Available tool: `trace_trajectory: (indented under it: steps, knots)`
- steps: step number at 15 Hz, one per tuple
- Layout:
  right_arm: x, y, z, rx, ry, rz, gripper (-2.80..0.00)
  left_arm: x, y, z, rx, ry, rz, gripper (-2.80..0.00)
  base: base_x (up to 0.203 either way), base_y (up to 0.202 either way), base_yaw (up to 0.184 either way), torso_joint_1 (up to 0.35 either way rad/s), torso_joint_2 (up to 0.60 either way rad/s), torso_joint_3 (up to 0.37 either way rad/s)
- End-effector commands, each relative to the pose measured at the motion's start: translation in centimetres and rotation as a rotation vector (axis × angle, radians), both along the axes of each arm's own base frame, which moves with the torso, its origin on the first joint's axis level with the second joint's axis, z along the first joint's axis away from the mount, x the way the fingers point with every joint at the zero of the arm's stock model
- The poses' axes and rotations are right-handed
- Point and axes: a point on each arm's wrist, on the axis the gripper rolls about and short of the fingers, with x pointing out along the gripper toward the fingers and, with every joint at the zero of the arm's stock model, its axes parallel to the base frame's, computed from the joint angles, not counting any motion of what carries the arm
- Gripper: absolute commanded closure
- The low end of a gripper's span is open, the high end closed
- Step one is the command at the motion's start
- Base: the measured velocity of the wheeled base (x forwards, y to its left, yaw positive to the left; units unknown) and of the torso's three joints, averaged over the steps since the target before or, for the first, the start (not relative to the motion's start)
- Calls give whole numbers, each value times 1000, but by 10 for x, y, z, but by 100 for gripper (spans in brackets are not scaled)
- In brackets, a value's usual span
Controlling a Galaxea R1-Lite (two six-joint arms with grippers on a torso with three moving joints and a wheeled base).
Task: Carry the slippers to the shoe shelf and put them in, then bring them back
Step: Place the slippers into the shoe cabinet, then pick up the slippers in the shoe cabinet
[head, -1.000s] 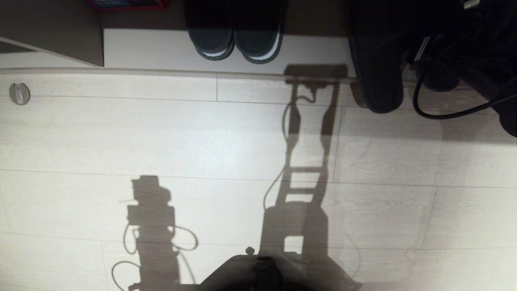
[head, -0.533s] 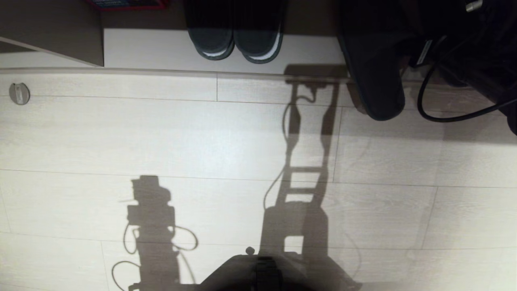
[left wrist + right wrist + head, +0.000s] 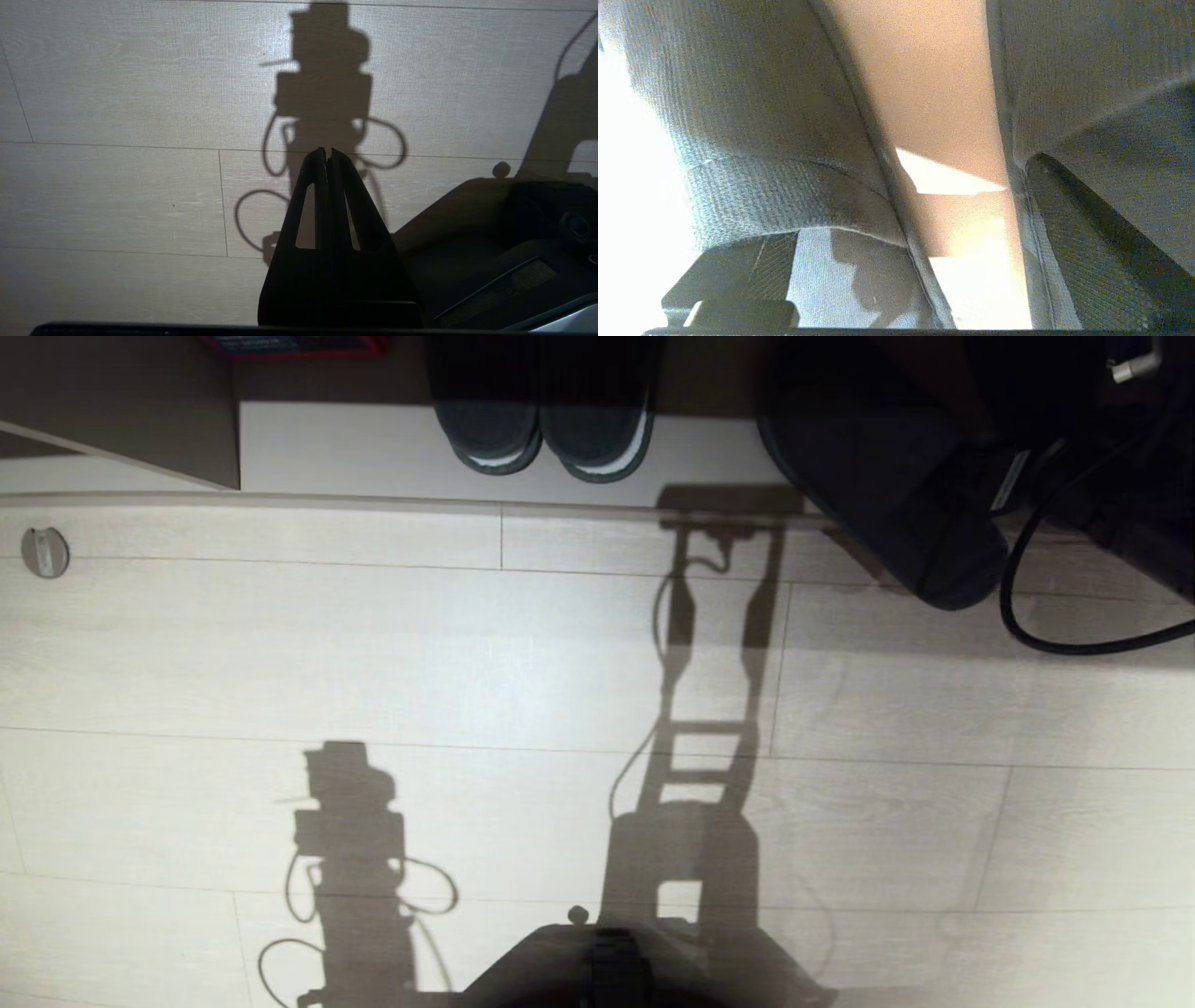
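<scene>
The shoe shelf [image 3: 373, 448] lies ahead of our right gripper [image 3: 738, 312], and the slippers [image 3: 761, 140] sit off to its left, side by side with pale board showing between them. We judge this the put-in step, near release. That gripper stands wide open, and we cannot tell whether it grips anything. Next, we should pull it straight back without dragging a slipper. Our left gripper [image 3: 327, 151] hangs closed and empty above the floor [image 3: 117, 93].
</scene>
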Motion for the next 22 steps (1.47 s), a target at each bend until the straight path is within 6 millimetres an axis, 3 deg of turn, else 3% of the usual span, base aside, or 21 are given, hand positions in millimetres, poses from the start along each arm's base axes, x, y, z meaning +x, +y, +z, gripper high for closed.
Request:
trace_trajectory:
  steps: [1,8,12,13,15,18,20,22]
  knots:
    - [-8,0,1,-1,-9,-1,-280,0,0,0,-1,-1,2,0,0,0,0,0,0,0]
    - [-28,-5,-19,-14,66,-25,-280,0,0,0,-1,-1,2,0,0,0,0,0,0,0]
    - [-60,-6,-30,-18,99,3,-280,0,0,0,-1,-1,0,0,0,0,0,0,0,0]
    - [-65,-4,-37,-25,117,39,0,0,0,0,-1,-1,2,0,0,0,0,0,0,0]
    - [-84,1,-41,-51,124,145,0,0,0,0,-1,-1,2,0,0,0,0,0,0,0]
    - [-108,27,-48,-76,229,313,0,0,0,0,1,-1,1,0,0,0,0,0,0,0]
    - [-105,39,-54,-83,264,354,0,0,0,0,1,-1,2,0,0,0,0,0,0,0]
    - [-81,56,-65,-81,301,323,0,0,0,0,1,-1,2,0,0,0,0,0,0,0]
